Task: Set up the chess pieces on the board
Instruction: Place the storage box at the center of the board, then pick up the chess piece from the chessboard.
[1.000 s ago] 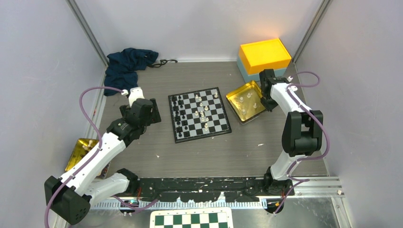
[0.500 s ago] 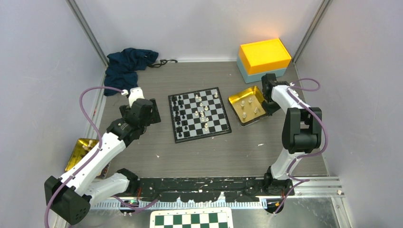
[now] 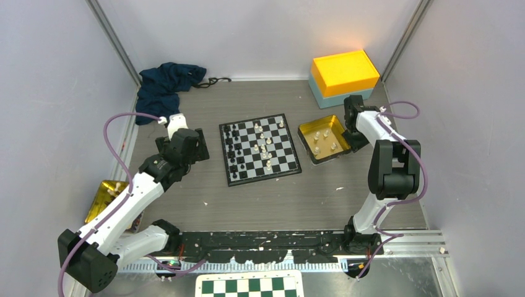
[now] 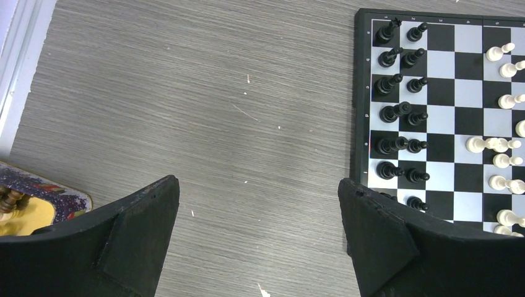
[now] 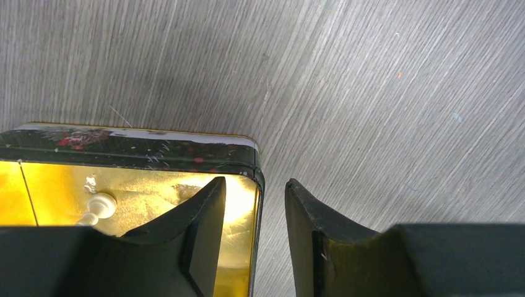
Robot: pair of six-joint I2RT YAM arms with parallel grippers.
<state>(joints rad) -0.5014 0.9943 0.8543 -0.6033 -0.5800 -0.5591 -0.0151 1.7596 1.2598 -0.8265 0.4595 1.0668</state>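
The right pincer (image 5: 254, 185) is slightly parted and straddles the corner wall of a gold tin (image 5: 155, 154), one finger inside and one outside, with small gaps either side of the wall. Inside the tin, to this pincer's left, lie a few loose white pieces (image 3: 316, 133). Further left, past the tin, is the board (image 3: 291, 162). The left pincer (image 4: 258, 182) is spread wide and holding nothing above the bare grey tabletop (image 4: 186, 93). The board is just to its right. Black chess pieces (image 4: 396, 111) stand in two rows along the nearest edge, and white chess pieces (image 4: 495, 145) are scattered beyond them.
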